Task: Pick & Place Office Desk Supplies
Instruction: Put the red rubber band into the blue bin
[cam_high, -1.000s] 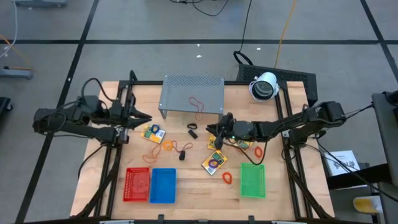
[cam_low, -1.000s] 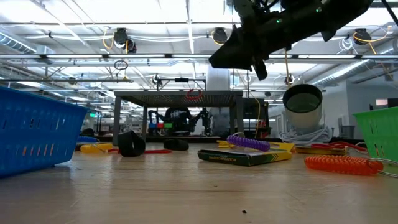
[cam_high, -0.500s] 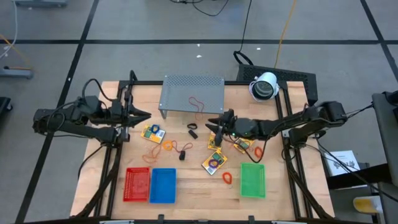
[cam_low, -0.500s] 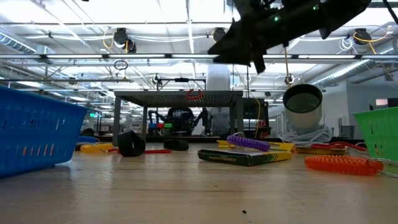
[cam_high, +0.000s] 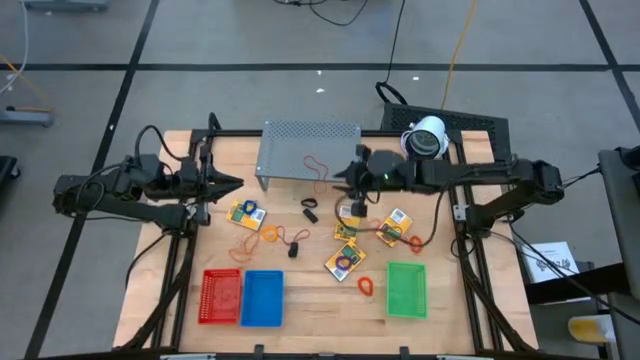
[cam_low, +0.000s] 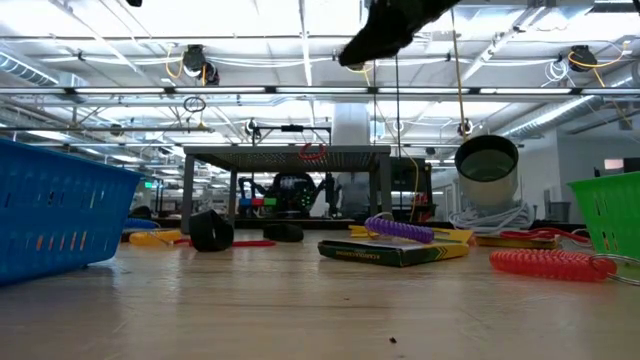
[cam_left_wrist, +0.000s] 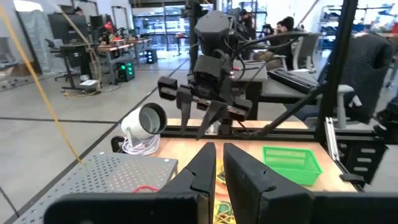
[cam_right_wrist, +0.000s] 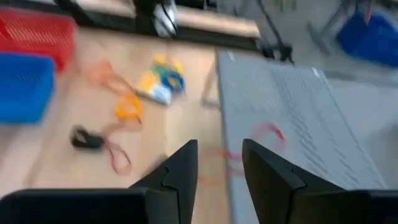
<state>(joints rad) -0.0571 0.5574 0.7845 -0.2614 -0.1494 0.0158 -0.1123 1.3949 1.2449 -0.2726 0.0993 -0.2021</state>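
The grey shelf (cam_high: 309, 152) at the back of the table is the best marker here, and the right gripper (cam_high: 357, 186) hangs in the air just off its front right corner, high above the wood, its fingers (cam_right_wrist: 184, 163) spread with a plain gap between them and nothing in it. From its own camera it looks down across the shelf top, where a thin red rubber-band loop (cam_right_wrist: 267, 133) lies on the perforated metal, so I would guess that loop is what it is lining up for (only a guess; it could as well be heading for something on the wood below). Most of the supplies lie scattered in front of the shelf: a yellow packet (cam_high: 245, 213) out from its left corner, a small black clip (cam_high: 309, 209) just in front of its middle, more yellow packets (cam_high: 345, 260) further forward on the right, and an orange loop (cam_high: 366, 285) nearer the green basket (cam_high: 406, 288). The red basket (cam_high: 221, 296) and blue basket (cam_high: 262, 297) stand side by side at the front edge, well away from the shelf, handy for sorting. The left gripper (cam_high: 225, 185) waits to the left of the shelf, fingers (cam_left_wrist: 205, 168) nearly together and holding nothing.
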